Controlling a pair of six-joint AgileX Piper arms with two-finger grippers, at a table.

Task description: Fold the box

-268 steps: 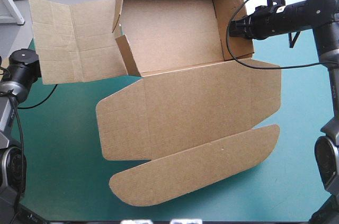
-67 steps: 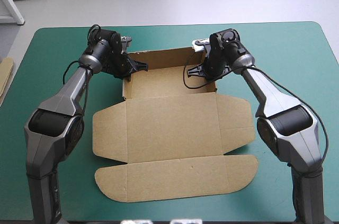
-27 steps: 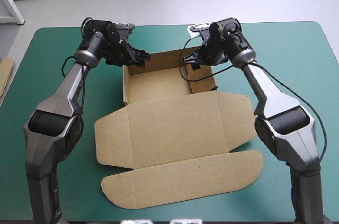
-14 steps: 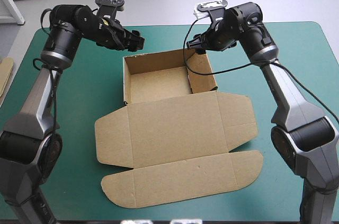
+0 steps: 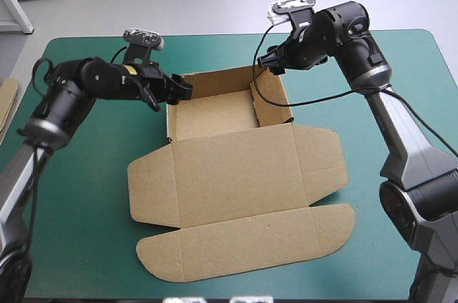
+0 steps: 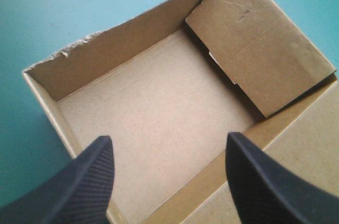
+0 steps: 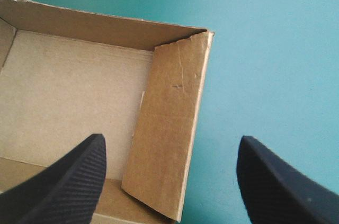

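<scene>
The brown box (image 5: 215,113) stands as an open tray at mid-table, its lid (image 5: 236,174) lying flat toward the near edge with a rounded front flap (image 5: 243,238). My left gripper (image 5: 180,90) hovers at the tray's left wall, open and holding nothing. The left wrist view shows the tray floor (image 6: 153,118) between its black fingers (image 6: 90,181). My right gripper (image 5: 266,59) hangs open above the tray's far right corner. In the right wrist view, the right wall's inner flap (image 7: 169,128) leans into the tray under the gripper (image 7: 172,138).
The teal-green cover (image 5: 86,195) shows bare around the box on all sides. An edge of more brown board (image 5: 7,106) lies at the table's left edge.
Both grippers left the tray's far corners and rose. Just before now the left gripper came down and nearer, to the tray's left wall. The right gripper barely shifted.
</scene>
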